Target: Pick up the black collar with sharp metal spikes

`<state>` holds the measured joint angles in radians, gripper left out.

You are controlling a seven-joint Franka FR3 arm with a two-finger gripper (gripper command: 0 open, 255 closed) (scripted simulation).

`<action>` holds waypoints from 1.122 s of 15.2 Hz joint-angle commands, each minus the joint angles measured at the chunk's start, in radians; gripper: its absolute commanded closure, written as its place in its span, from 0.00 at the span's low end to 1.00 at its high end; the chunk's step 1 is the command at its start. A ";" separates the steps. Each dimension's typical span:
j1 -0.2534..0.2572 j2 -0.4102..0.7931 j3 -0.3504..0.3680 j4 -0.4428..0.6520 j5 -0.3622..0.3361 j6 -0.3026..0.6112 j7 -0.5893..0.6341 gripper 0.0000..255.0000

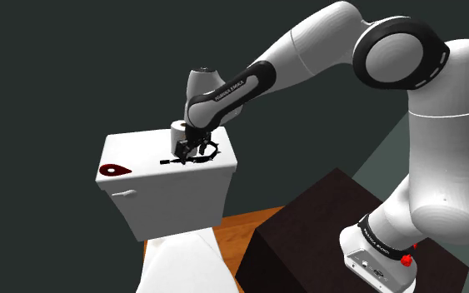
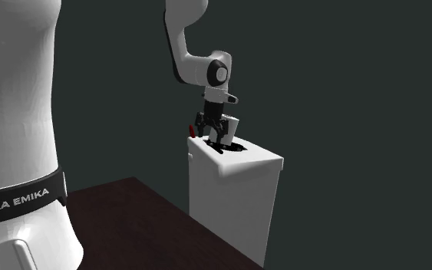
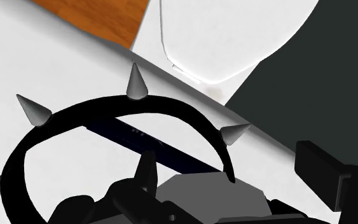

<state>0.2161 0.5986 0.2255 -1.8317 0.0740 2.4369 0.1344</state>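
We see the white Franka arm rising from the lower right of the shoulder view. It bends at a large joint near the upper right and slopes down toward the centre. Its wrist turns downward, and the black gripper points down just left of centre. The second exterior view places the gripper slightly above centre.

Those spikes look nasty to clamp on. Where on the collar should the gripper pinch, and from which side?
I'd pinch the collar across its thin band, midway between two spikes, coming straight down: it lies flat on the tank lid, spikes pointing outward.
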 commanded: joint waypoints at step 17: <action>-0.007 -0.062 0.006 -0.001 0.007 -0.060 0.005 1.00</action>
<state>0.2107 0.5447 0.2312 -1.8338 0.0801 2.3861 0.1389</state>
